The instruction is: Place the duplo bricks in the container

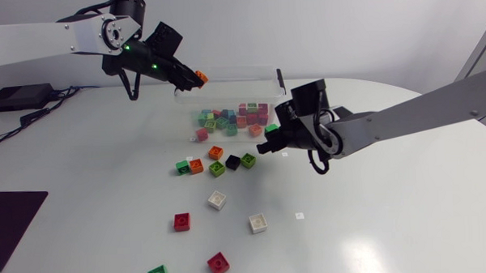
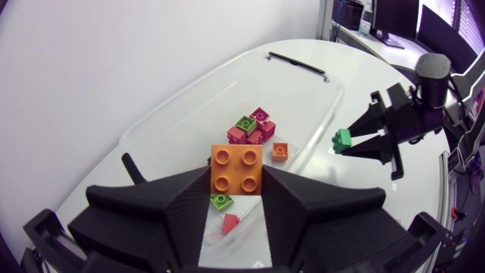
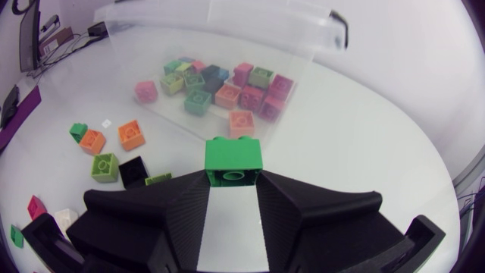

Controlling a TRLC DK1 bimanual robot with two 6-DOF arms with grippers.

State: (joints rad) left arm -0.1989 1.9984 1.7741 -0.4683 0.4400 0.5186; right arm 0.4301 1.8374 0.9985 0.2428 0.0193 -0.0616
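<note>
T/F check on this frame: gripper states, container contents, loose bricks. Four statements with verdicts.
1. The left gripper is shut on an orange brick above the container. True.
2. The right gripper is open and empty. False: it is shut on a green brick.
3. The container holds no bricks. False: several bricks of mixed colours lie in it.
4. A white brick and a red brick lie loose on the table. True.
</note>
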